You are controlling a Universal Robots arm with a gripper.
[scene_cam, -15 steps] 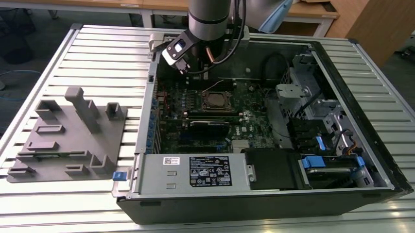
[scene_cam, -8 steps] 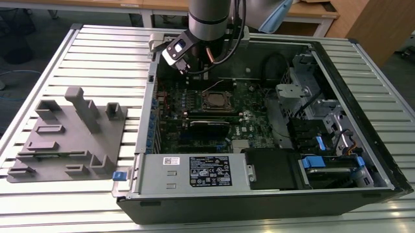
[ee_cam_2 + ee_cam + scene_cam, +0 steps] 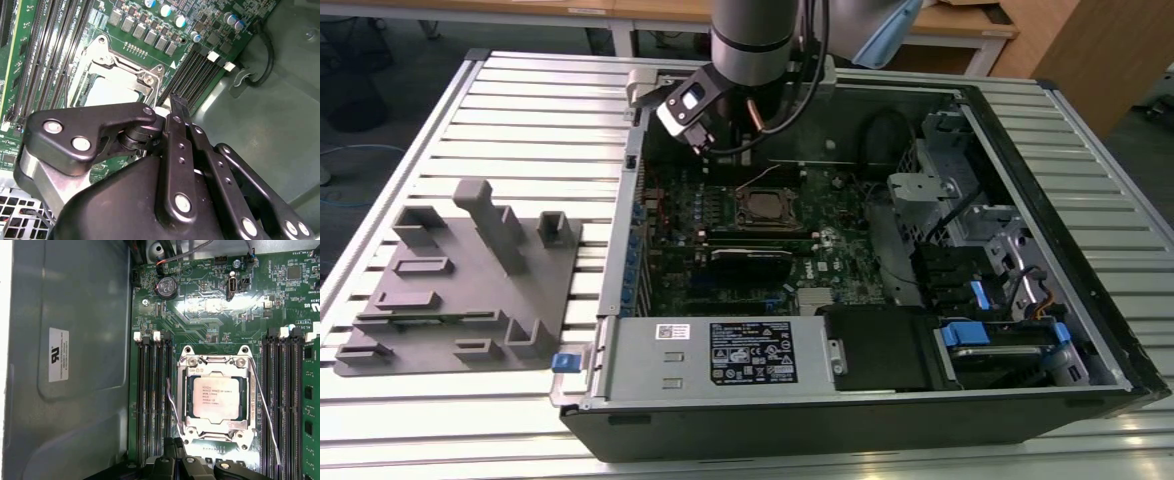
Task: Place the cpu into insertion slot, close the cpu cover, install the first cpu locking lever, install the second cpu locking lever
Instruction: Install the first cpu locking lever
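The cpu (image 3: pixel 216 398) lies flat in the insertion slot (image 3: pixel 186 401), its dull silver top facing up; in the second wrist view it (image 3: pixel 107 90) is partly hidden behind my linkage. The silver cpu cover (image 3: pixel 216 361) lies down around the chip like a frame. A thin wire lever (image 3: pixel 265 410) slants along one side of the socket, and another (image 3: pixel 172 407) runs along the opposite side. My gripper (image 3: pixel 175 442) hovers just off the socket's edge, fingers together with nothing between them. In the exterior view the gripper (image 3: pixel 707 138) hangs behind the socket (image 3: pixel 767 208), inside the open case.
Long black memory slots (image 3: pixel 152 400) flank the socket on both sides. The case wall (image 3: pixel 622 240) rises close on the exterior view's left. A power supply (image 3: pixel 720 350) and drive bays (image 3: pixel 1001 340) fill the near side. A grey fixture block (image 3: pixel 454 280) stands on the table outside.
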